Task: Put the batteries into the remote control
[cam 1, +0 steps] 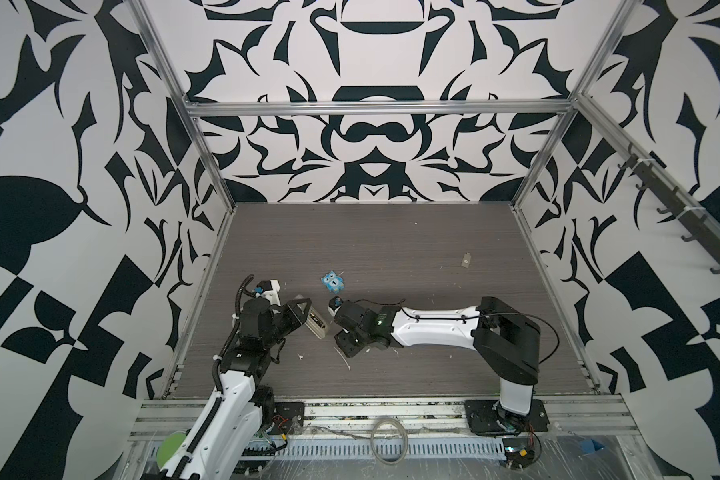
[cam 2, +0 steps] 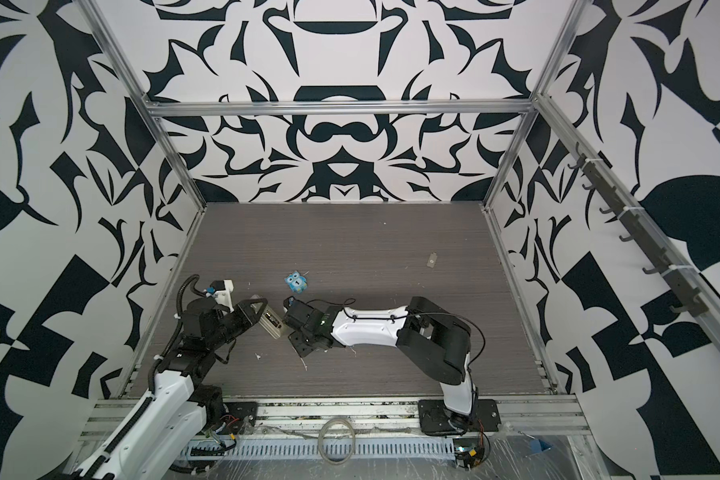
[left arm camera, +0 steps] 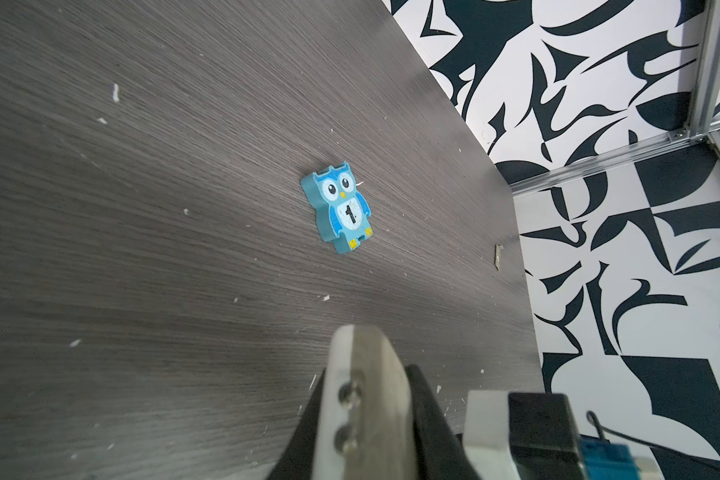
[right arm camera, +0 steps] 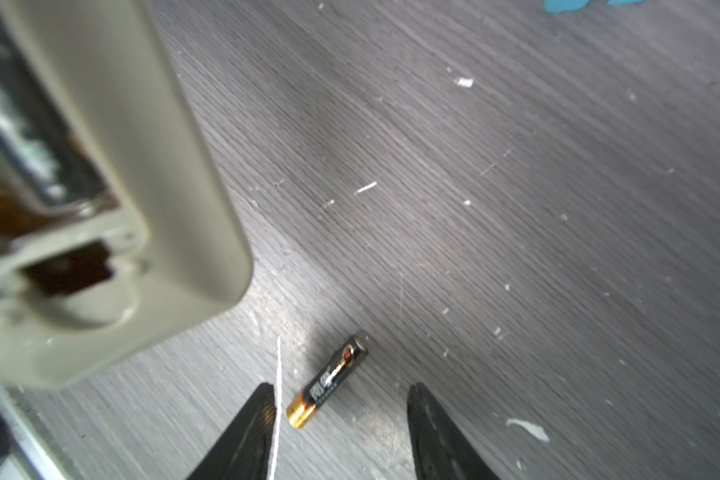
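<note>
Spotted one battery [right arm camera: 329,380] lying flat on the table [right arm camera: 558,249], between the parted tips of the right gripper [right arm camera: 341,392] and touched by neither. Saw the remote control [right arm camera: 142,187] just beside it, open bay turned to the right wrist camera, bay contents too blurred to tell. Found it tilted, clamped tight in the left gripper [cam 1: 307,314]. Noted blue owl [cam 1: 332,281] near but apart, and grey cover plate [cam 1: 467,260] well apart, toward the table's right edge. Marked broad open tabletop behind both. Caught the battery in right wrist view only; could not make it out in either top view.
</note>
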Available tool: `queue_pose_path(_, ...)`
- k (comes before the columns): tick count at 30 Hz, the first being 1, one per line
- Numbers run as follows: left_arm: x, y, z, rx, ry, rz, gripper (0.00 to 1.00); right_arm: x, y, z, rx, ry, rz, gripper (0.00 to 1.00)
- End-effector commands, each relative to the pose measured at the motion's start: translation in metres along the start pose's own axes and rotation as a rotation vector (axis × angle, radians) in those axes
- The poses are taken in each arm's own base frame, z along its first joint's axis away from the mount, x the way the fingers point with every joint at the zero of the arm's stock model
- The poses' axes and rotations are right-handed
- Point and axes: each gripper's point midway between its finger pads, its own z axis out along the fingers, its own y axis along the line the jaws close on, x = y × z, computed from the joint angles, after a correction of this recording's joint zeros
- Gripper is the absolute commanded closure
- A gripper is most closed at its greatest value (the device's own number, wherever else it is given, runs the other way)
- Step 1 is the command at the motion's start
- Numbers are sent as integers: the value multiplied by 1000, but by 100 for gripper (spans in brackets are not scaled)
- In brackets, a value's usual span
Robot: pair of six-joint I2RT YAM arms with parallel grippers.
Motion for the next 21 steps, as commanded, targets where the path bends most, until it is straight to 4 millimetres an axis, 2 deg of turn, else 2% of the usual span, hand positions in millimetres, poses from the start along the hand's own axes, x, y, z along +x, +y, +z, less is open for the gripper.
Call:
queue_pose_path(1,-2,0,-1,15,-18,6,100,-12,11,-2,-22,-26,-1,45)
queue_pose_path(7,-3,-2,1,24,-22,8,100,-6,10,8,4,2,-20,48)
queue_pose_path(12,-2,0,3,24,-17,6,100,4,8,12,20,30,-30,62)
queue_pose_path(21,-2,-1,2,33,-21,12,100,29,-2,12,76,94,-67,78)
